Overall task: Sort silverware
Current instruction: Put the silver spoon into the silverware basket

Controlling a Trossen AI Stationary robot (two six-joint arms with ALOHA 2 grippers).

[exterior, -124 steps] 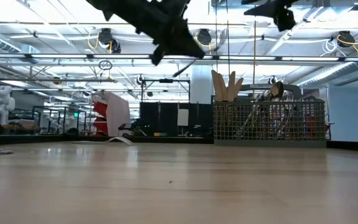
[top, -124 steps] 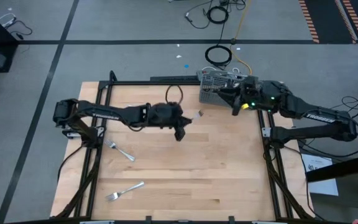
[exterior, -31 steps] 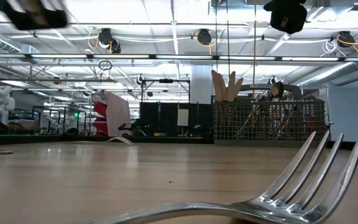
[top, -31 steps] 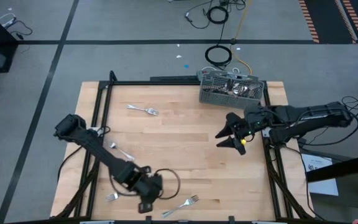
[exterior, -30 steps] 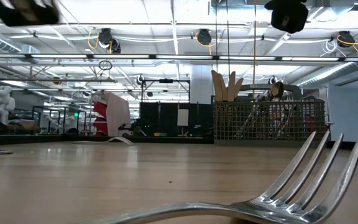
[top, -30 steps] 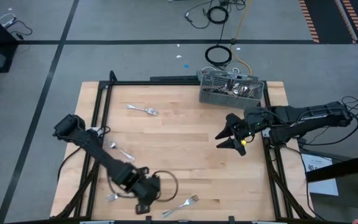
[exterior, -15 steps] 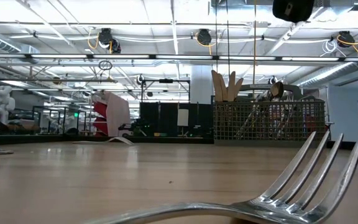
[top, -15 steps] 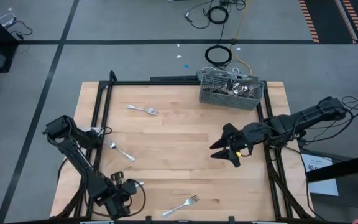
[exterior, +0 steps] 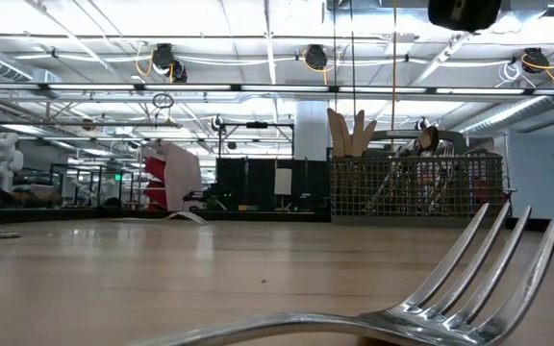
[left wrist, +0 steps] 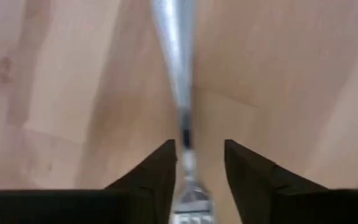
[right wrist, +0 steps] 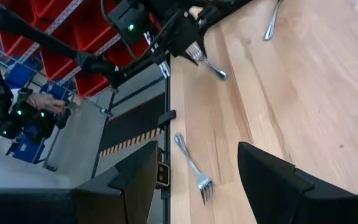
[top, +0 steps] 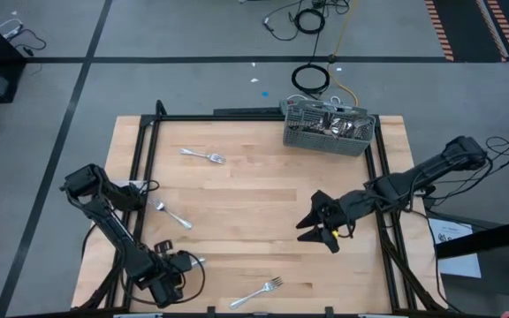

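Note:
Several silver forks lie flat on the wooden table [top: 254,190]: one far left [top: 203,156], one at the left [top: 173,215], one by the near edge [top: 262,291], large in the low view's foreground [exterior: 431,298]. A further fork [left wrist: 182,93] lies near the near left corner, its handle end [top: 195,261] showing. My left gripper [top: 168,281] points down over it, open, its fingers [left wrist: 160,171] standing on either side of the fork's neck. My right gripper [top: 312,231] hangs open over the table's right middle, with nothing between its fingers [right wrist: 197,149].
The grey mesh caddy [top: 330,128], full of cutlery, stands at the far right edge and shows in the low view [exterior: 416,187]. A black frame rail [top: 140,159] runs along the table's left side. A person's hand [right wrist: 42,102] shows beyond the table's near side.
My left gripper has swung from the near middle of the table toward the near left corner and sunk down over the fork there. My right gripper has drifted toward the near edge and a little toward the table's left. A fork has come to lie by the near edge; the others have stayed where they were.

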